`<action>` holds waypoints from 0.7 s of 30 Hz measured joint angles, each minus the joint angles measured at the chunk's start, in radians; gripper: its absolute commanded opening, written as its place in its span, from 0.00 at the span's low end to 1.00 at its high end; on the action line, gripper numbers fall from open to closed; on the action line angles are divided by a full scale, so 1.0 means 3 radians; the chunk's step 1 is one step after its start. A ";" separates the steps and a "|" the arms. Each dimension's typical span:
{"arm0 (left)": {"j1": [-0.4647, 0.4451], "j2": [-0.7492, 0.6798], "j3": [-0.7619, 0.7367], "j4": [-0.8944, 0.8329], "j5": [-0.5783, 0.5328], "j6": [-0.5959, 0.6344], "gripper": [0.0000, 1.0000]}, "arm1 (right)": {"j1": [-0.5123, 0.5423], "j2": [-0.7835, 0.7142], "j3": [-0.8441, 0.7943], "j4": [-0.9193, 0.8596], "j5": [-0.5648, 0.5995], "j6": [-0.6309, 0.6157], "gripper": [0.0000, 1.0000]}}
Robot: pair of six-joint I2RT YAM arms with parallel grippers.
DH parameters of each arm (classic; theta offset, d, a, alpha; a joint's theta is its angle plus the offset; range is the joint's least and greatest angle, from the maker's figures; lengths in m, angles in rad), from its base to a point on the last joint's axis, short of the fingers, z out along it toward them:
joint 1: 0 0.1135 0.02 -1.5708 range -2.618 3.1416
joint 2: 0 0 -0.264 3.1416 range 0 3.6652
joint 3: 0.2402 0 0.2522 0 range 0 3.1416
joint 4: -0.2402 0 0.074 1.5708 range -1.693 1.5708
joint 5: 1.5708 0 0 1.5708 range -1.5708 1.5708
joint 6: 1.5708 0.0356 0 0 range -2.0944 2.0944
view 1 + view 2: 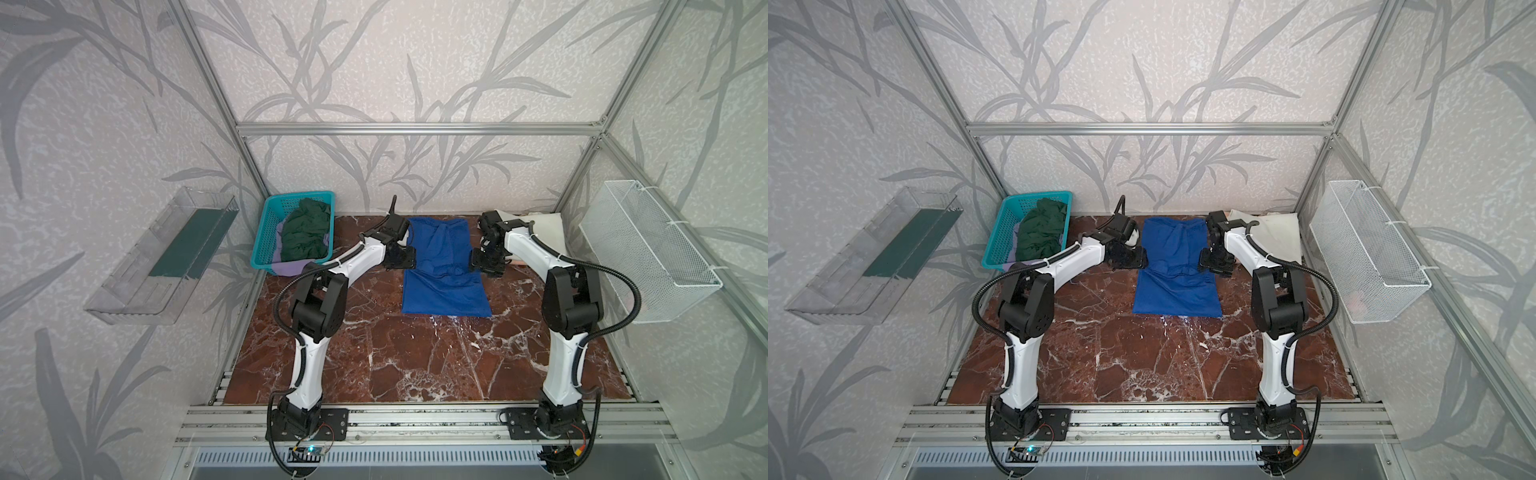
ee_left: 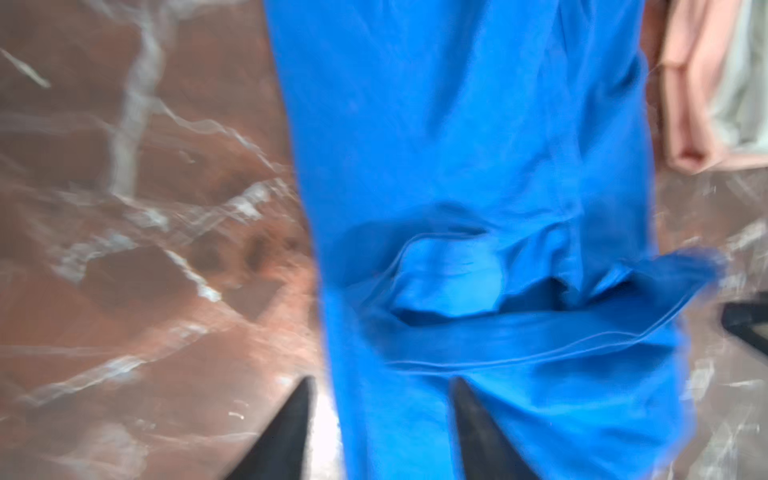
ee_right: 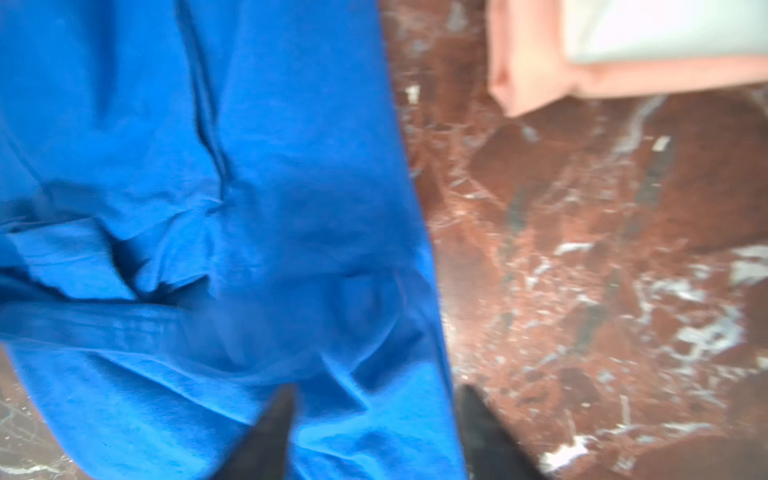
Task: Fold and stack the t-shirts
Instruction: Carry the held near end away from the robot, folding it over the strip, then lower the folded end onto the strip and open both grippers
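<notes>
Flanking the blue tee (image 1: 442, 266) at mid-length, the left end effector (image 2: 382, 386) and right end effector (image 3: 379, 388) each hover with jaws spread, gripping nothing. In each wrist view one finger sits over cloth and one over bare counter (image 1: 415, 353), straddling a long edge. The tee lies flat at the counter's far middle, its sides folded in to make a narrow strip, with a loose fold and wrinkles bunched across its middle between the two end effectors. That mirrored stance suggests a cross fold comes next, with both edges pinched at once so the strip doubles evenly. A peach tee (image 3: 540, 70) with a cream tee (image 3: 665, 29) on it lies folded near the right end effector, likely the stack. A green tee (image 1: 305, 232) and lavender tee (image 1: 286, 268) sit crumpled in the basket (image 1: 266, 232) at far left, not yet folded.
</notes>
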 measured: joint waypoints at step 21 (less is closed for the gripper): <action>-0.0285 -0.1597 -0.2232 0.0740 -0.0052 -0.0450 0.75 | -0.0013 -0.1579 -0.2542 0.0811 -0.0445 0.0331 0.57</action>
